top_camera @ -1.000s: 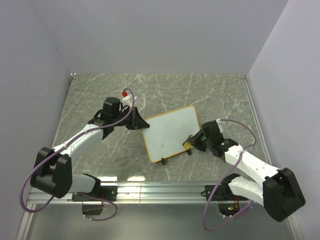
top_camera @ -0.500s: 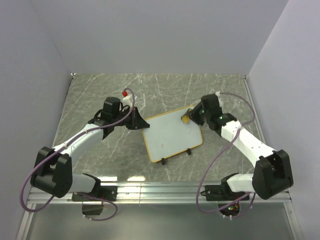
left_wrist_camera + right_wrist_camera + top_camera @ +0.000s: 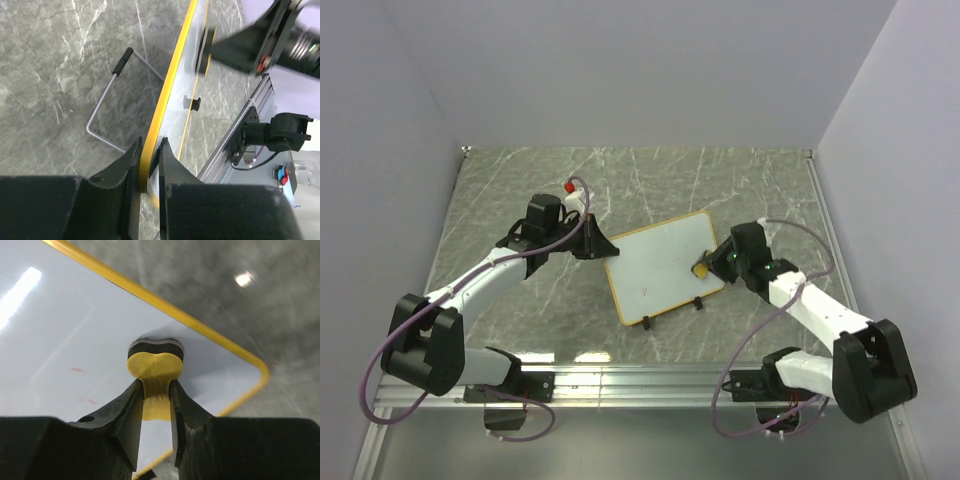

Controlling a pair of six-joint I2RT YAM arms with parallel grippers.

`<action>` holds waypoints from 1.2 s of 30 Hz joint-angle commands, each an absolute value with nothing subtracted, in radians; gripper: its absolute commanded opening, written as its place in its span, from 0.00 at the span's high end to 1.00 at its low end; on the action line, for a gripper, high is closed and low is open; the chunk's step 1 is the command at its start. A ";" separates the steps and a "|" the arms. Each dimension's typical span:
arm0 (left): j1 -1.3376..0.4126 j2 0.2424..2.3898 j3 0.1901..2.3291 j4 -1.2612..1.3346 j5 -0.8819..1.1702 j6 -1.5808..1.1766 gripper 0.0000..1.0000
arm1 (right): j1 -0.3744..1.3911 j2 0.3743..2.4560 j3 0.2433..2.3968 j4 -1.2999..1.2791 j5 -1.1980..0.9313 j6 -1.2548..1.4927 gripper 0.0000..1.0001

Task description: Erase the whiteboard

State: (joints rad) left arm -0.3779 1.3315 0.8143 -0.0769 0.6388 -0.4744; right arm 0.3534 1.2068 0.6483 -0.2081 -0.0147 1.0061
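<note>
The whiteboard (image 3: 665, 265), white with a thin yellow frame and two black feet on its near edge, lies tilted in the middle of the table. My left gripper (image 3: 598, 246) is shut on its left edge; in the left wrist view the yellow frame (image 3: 165, 107) runs between the jaws (image 3: 150, 165). My right gripper (image 3: 708, 266) is shut on the yellow bone-shaped eraser (image 3: 155, 364) and presses it on the board near its right edge. Small faint red marks (image 3: 77, 370) remain on the white surface (image 3: 65, 340); one shows near the board's lower left (image 3: 642, 291).
A red cable fitting sits on the left arm. A thin wire stand (image 3: 107, 95) lies on the marble table (image 3: 520, 180) under the board's left side. The metal rail (image 3: 650, 382) runs along the near edge. Grey walls enclose the table.
My right gripper swept the eraser from the board's near right corner up to its far right corner, then back down to the middle of the right edge. The left arm held still.
</note>
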 commanded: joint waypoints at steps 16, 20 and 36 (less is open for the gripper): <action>-0.387 1.388 0.792 -0.230 0.448 -0.347 1.00 | 0.357 1.216 0.685 -0.229 -0.022 1.020 1.00; -0.388 1.391 0.792 -0.229 0.449 -0.347 1.00 | 0.359 1.311 0.855 -0.238 -0.028 1.006 1.00; -0.387 1.391 0.792 -0.230 0.428 -0.351 1.00 | 0.437 1.424 0.902 -0.226 -0.081 1.060 1.00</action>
State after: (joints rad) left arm -0.3794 1.3415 0.8196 -0.0937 0.6376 -0.4831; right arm 0.3767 1.4384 0.9741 -0.2852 -0.0429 1.0191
